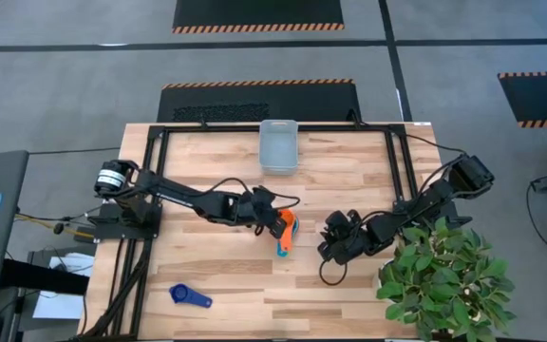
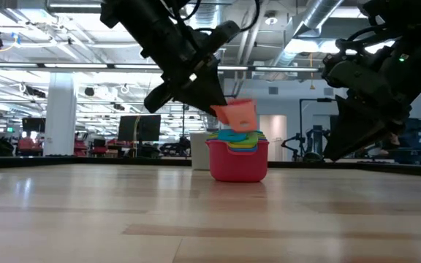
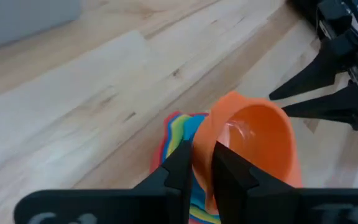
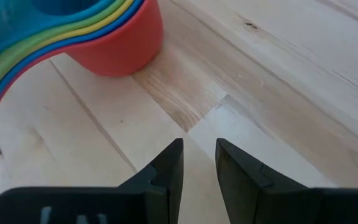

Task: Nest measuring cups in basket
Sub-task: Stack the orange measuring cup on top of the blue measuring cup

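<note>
My left gripper (image 1: 279,226) is shut on the orange measuring cup (image 2: 238,113) and holds it just above the stack of nested cups (image 2: 237,162), whose outermost cup is red, with blue, green, yellow and light blue inside. The stack stands on its base at mid-table (image 1: 283,249). A darker blue cup (image 1: 190,296) lies alone near the table's near left. The pale basket (image 1: 278,145) sits at the far edge. My right gripper (image 4: 199,157) hovers just right of the stack, open by a narrow gap, touching nothing. My left gripper pinches the orange cup's wall at the rim (image 3: 205,146), one finger (image 3: 232,169) inside the bowl and one (image 3: 178,163) outside. The fingers slant down from the table's left. The cup is lifted clear and tilted over the stack.
A potted plant (image 1: 444,280) fills the table's near right corner, close on the near side of my right arm. Black frame rails (image 1: 399,171) run along the table's left, far and right sides. Bare wood lies between the stack and the basket.
</note>
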You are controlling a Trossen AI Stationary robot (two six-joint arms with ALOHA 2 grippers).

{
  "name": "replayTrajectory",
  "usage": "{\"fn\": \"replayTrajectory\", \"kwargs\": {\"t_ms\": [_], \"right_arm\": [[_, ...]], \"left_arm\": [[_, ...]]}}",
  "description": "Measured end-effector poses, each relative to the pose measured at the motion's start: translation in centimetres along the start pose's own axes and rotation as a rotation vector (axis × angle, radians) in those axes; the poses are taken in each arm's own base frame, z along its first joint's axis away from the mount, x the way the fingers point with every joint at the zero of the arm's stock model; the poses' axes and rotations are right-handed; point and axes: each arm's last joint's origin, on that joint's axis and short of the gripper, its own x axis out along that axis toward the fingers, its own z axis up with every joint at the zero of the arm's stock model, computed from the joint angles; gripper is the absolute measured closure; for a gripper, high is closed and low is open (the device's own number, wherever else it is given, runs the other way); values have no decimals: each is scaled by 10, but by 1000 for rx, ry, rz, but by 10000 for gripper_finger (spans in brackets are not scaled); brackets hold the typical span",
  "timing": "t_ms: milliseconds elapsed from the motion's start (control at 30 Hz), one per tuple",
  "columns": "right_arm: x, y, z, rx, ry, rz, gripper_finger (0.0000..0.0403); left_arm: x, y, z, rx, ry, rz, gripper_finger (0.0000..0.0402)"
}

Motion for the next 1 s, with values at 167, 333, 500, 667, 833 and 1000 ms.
{"fn": "replayTrajectory", "kwargs": {"t_ms": [167,333,500,667,833,1000], "right_arm": [[0,0,0,4,-1,1,285],[0,0,0,8,-1,2,285],[0,0,0,17,1,3,285],[-1,12,4,75,-4,130,285],[4,30,13,43,-91,290,285],[23,37,13,27,-31,287,285]], "left_arm": [[1,-1,-3,50,27,-17,355],[1,-1,-3,122,56,-41,354],[-3,0,-4,205,133,-90,354],[-21,-1,-18,303,231,-55,361],[-23,-11,-47,379,295,-38,384],[-17,-21,-61,371,234,-62,400]]}}
